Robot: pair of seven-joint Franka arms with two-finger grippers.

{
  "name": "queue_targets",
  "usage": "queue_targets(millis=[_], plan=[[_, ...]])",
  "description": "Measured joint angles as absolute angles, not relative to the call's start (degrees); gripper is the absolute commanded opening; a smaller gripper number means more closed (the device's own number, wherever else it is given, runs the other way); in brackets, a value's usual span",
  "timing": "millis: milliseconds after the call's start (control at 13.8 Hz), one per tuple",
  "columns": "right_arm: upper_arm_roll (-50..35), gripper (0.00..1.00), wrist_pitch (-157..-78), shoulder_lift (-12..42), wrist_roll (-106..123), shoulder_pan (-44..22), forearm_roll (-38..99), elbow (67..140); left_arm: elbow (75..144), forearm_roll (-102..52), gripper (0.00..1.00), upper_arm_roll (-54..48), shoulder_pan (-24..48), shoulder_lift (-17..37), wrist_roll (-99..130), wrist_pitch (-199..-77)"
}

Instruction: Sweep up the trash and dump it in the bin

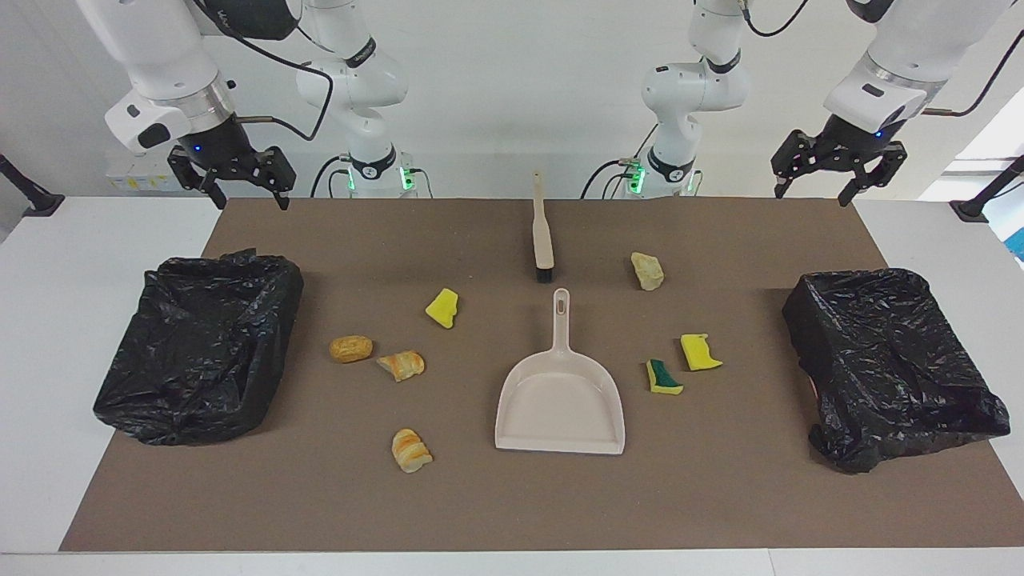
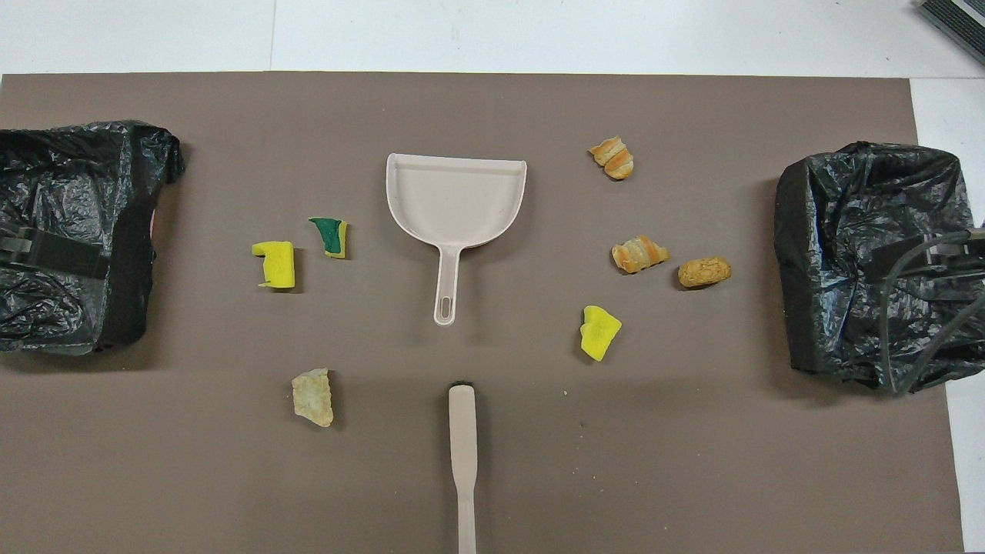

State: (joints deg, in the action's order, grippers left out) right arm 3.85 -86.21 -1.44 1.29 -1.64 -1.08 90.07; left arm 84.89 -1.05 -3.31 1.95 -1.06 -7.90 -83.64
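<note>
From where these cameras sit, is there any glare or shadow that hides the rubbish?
Facing view: sheen on both black bin bags, soft shadow beside the dustpan; all seven scraps show, like the green-backed sponge. Overhead view: the right gripper blurs darkly over one bag; scraps unhidden.

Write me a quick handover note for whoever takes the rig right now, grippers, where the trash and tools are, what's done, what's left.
Left gripper: open, raised over the mat's edge by its base, moving.
Right gripper: open, raised by its own base near one bin, waiting.
Dustpan mid-mat, holding nothing; brush lies just nearer the robots.
Trash: seven scraps on the mat, four toward the right arm's end, three toward the left's, near the other bin.
Done: nothing.
Left: pick up the tools, sweep all seven, dump.
</note>
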Motion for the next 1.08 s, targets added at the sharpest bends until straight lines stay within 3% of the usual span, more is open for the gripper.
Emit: queue_targets(millis=[578, 1084], plan=[[3.88, 1.0, -85.54, -1.93, 1.29, -1.65, -1.08, 90.37, 94.47, -1.27, 1.0, -4.29, 13.0, -6.6, 1.2, -86.05], [3.86, 1.0, -85.54, -2.06, 1.29, -1.71, -1.08, 90.51, 110.66, -1.42, 1.0, -4.52, 28.43, -13.74, 17.47, -94.48]])
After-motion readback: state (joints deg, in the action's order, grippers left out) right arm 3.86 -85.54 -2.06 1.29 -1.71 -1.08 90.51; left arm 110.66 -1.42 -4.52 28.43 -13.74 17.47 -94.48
